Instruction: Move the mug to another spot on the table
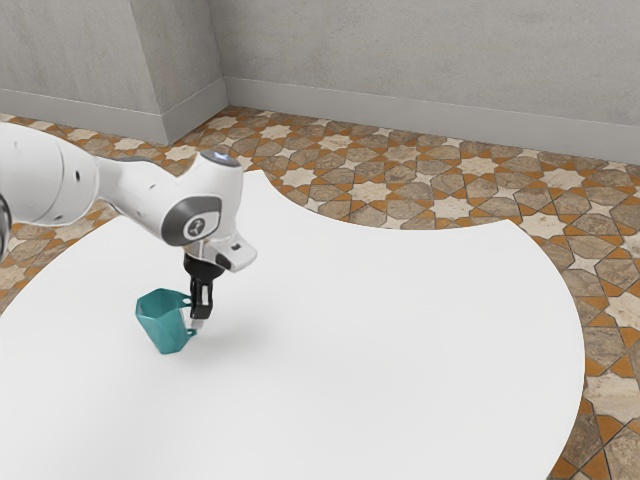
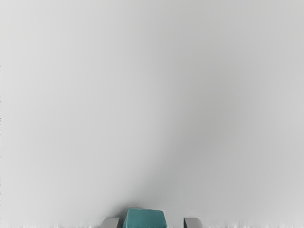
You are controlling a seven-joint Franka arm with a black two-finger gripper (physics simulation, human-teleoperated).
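The white round surface (image 1: 400, 330) carries the load. The arm (image 1: 150, 195) enters the exterior view from the 9 o'clock edge. The teal mug (image 1: 162, 322) sits tilted at the 8 o'clock sector of the surface. The hand (image 1: 199, 318) points down at the mug's 3 o'clock side and stands open around its handle. In the wrist view, a teal part lies between the grey fingertips (image 2: 110, 222)
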